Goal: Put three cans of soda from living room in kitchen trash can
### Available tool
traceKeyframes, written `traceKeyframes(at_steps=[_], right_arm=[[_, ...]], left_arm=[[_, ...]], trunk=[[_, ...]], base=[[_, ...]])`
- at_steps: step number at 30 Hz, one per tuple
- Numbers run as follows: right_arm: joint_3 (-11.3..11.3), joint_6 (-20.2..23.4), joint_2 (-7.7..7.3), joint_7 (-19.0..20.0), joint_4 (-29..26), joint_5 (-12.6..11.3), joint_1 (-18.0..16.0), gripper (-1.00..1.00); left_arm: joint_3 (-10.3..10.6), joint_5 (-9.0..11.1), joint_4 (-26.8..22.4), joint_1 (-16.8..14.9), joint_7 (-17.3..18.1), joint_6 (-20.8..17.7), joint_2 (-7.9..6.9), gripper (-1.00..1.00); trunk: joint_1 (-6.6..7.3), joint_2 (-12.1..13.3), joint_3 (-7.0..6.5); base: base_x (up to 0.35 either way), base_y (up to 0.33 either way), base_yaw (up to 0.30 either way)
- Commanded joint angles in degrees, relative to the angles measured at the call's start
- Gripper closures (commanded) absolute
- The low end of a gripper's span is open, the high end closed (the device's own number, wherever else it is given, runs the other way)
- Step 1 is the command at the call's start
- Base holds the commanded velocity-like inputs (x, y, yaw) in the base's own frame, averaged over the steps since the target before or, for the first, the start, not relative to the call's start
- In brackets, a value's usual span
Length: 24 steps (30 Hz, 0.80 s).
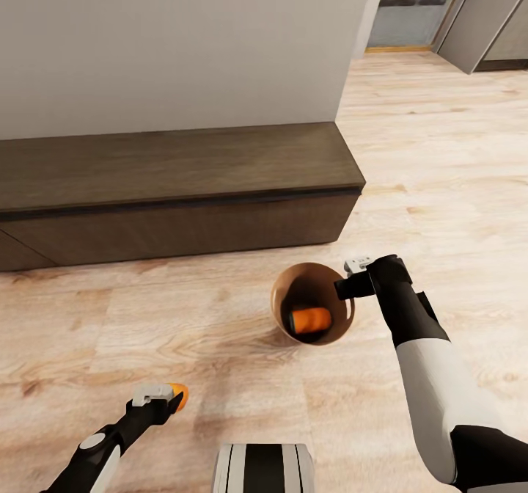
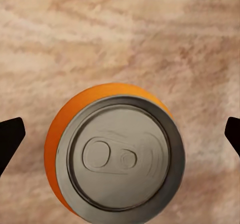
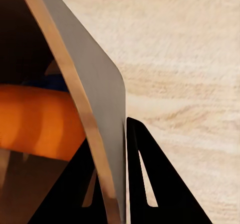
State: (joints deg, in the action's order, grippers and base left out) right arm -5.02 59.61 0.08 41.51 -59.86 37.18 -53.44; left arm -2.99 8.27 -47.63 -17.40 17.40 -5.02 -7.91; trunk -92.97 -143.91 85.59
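Orange soda can (image 2: 112,156) is sitting between my left gripper's (image 2: 120,136) spread fingers; my right gripper (image 3: 117,184) is pinching the trash can (image 1: 282,287) rim, another can (image 1: 311,320) lying inside.

Head view high, facing down over floor (image 1: 220,331), bench (image 1: 176,177); wrist views close; right shares bin (image 1: 282,315) rim.

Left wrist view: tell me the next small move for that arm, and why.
Probably close the left end effector on the soda can. The can stands upright on the wood floor, centred between the open fingers, which sit apart from its sides. The bin, held at its rim by the right end effector, already contains one can.
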Motion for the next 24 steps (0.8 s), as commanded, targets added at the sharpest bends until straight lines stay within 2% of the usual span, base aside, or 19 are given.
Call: traceKeyframes(at_steps=[1,3,10,17,18,24], right_arm=[[-0.02,0.39,0.01,0.32,0.00,-1.14,-0.01,1.00],[-0.01,0.39,0.01,0.32,0.00,-1.14,0.03,1.00],[0.08,0.39,0.01,0.32,0.00,-1.14,0.24,1.00],[0.05,0.39,0.01,0.32,0.00,-1.14,0.47,1.00],[0.06,0.39,0.01,0.32,0.00,-1.14,0.48,1.00],[0.09,0.39,0.01,0.32,0.00,-1.14,0.59,1.00]], left_arm=[[0.00,0.00,0.00,0.00,0.00,0.01,0.00,-1.00],[0.00,0.00,-0.01,0.00,-0.03,0.01,0.00,-1.00],[0.01,-0.01,0.06,0.00,-0.08,-0.06,0.00,-1.00],[-0.17,-0.01,0.02,0.00,-0.04,-0.02,0.00,-1.00],[-0.19,-0.01,0.03,0.00,-0.05,-0.01,0.00,1.00],[-0.25,0.01,0.06,0.01,-0.08,-0.06,0.00,1.00]], trunk=[[0.01,0.00,0.00],[0.01,0.00,0.00],[-0.17,-0.10,1.55],[-0.17,-0.10,1.55],[-0.17,-0.10,1.55],[-0.17,-0.10,1.55]], base=[[0.010,0.000,0.000],[0.006,0.000,0.000],[0.001,0.000,0.000],[0.000,0.000,0.000],[0.000,0.000,0.000],[0.000,0.000,0.000]])
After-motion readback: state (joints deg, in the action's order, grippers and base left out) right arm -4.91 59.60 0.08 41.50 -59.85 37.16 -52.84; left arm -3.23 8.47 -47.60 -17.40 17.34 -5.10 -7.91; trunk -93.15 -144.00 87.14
